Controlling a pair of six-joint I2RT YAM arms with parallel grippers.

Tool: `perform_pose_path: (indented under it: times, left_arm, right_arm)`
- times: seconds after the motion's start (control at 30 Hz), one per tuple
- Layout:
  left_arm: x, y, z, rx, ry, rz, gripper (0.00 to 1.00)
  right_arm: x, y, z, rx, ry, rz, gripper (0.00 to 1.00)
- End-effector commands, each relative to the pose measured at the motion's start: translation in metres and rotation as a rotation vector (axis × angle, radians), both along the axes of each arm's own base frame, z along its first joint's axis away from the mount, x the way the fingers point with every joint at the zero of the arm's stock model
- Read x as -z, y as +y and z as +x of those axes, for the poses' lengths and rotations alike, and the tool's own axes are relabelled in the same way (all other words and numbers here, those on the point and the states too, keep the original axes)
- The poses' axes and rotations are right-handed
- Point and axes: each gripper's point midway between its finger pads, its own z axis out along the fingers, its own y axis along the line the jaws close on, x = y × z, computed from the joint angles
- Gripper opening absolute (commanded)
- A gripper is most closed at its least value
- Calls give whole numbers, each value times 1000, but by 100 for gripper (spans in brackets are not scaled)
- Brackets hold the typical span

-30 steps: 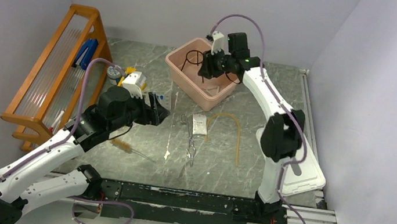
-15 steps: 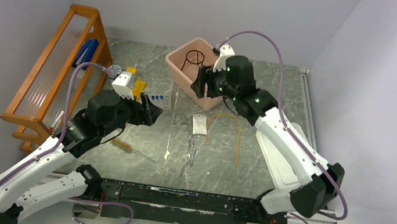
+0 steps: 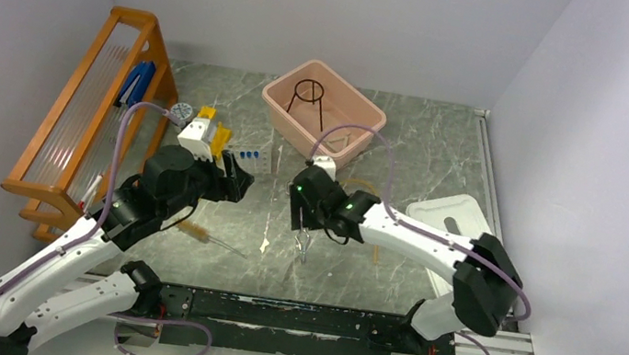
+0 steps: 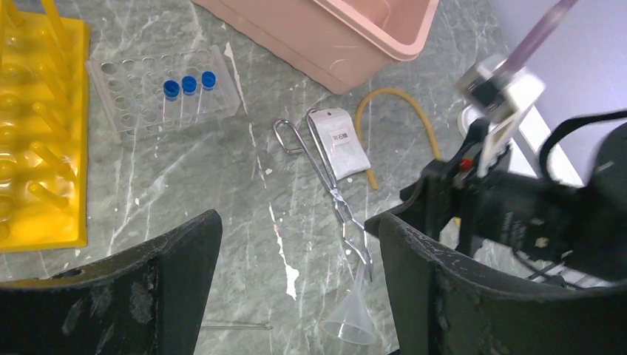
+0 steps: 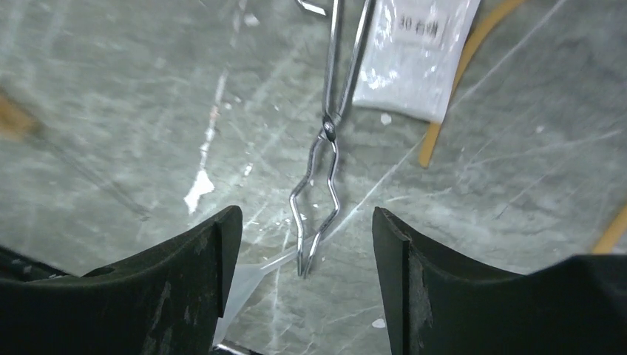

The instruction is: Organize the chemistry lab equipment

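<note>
Hanging low over the counter (image 3: 431,147), the right gripper (image 5: 304,222) has its two fingers wide apart, and nothing is caught between them. Directly below the gap lie the metal tongs (image 5: 329,133) — their bent tips point toward the gripper, their handles away from it. Beyond the gripper and a little to the right rests a small white packet (image 5: 418,59), just beside the tongs. A piece of the tan rubber tubing (image 5: 444,126) runs along the packet, further to the right. A clear funnel (image 5: 248,285) shows at the inner edge of the gripper's left finger, near the tips of the tongs; I cannot tell whether it touches them.

The left gripper (image 4: 296,222) is also spread open and holds nothing. It hovers above the counter, with the same tongs ahead of it. Ahead and to its left stands a clear rack (image 4: 133,100) with three blue-capped clear tubes (image 4: 189,85) set in its holes, and further left lies the yellow tube rack (image 4: 37,148). Far ahead of this gripper is the pink tub (image 4: 333,44) — in the top view the black wire tripod (image 3: 306,97) stands inside it. The brown-bristle wire brush (image 3: 192,230) lies on the counter behind the left gripper, close to its arm.
</note>
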Motion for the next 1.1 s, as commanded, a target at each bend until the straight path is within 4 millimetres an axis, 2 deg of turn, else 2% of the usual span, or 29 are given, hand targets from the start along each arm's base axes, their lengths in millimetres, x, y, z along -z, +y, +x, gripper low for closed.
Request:
perform_pose_path:
  times: [0.0,0.03,0.07,0.17,0.43,0.63,0.77,0.9,1.07]
  left_arm:
    - [7,4,3,-24,8,22,81]
    - [8,4,3,-26,11,21,81]
    - [8,4,4,-28,12,20,81]
    - [9,3,5,-30,19,22,81]
    - [19,-3,11,-25,44,39,81]
    - [22,-5,15,-31,50,44,81]
    - [28,-4,15,-36,64,49,81]
    - [35,-7,14,-64,100,-5,81]
    - [47,-14,10,-85,156,-104,84]
  right_arm:
    - [25,6,9,127,-35,13,62]
    - [31,9,11,116,-36,5,51]
    - [39,12,12,108,-31,-10,46]
    - [56,18,18,93,-20,-53,40]
    - [86,23,29,92,-13,-138,41]
    - [102,18,31,97,-9,-178,30]
    - [104,16,32,78,-30,-186,16]
    - [96,21,36,31,-64,-177,2]
    - [71,29,39,-6,-109,-127,0]
